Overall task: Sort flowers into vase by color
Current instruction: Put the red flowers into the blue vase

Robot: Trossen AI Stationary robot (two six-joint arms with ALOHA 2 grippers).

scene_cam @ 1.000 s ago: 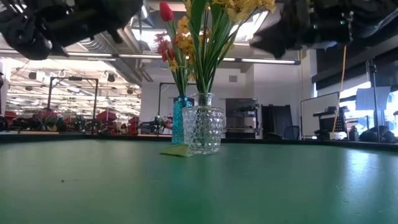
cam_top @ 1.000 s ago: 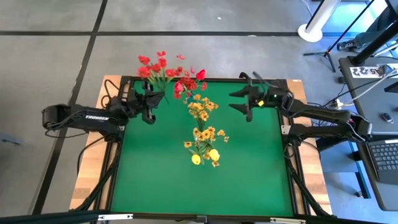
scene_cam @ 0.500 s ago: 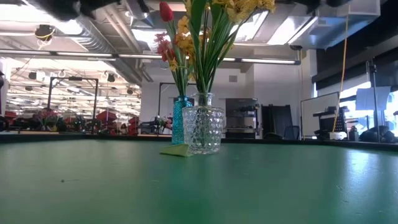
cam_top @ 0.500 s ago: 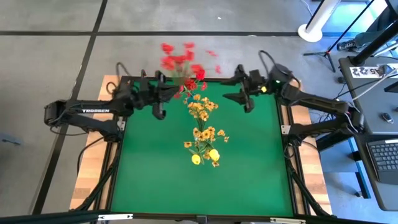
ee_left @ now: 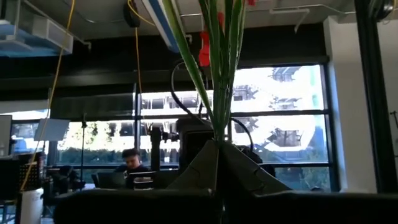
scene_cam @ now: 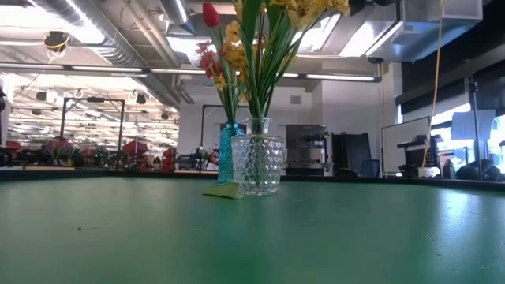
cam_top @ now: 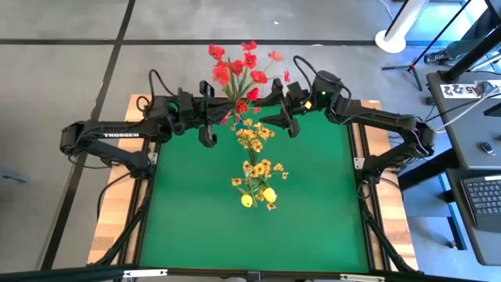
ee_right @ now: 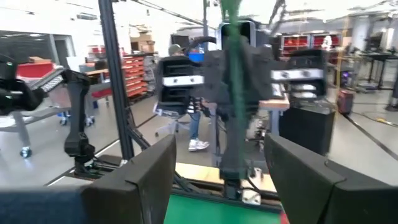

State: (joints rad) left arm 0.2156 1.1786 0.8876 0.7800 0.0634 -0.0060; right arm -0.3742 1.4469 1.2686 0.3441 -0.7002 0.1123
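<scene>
The red sprig (cam_top: 239, 72) is held upright over the table's far edge, its stems (ee_left: 217, 74) pinched in the left gripper (cam_top: 210, 119). The right gripper (cam_top: 279, 108) is partly open just beside it, on the opposite side, stems between its fingers (ee_right: 140, 180). Below, toward mid-table, the blue vase (scene_cam: 230, 152) with red blooms is seen behind the clear vase (scene_cam: 256, 156) of yellow flowers (cam_top: 257, 168), whose tops could be brushed.

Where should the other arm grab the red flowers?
Low on the green stems, under the blooms, coming from the right. The stems bunch into a thin upright bundle above the left gripper, and the open right gripper already faces them. The red flowers would probably crush.
</scene>
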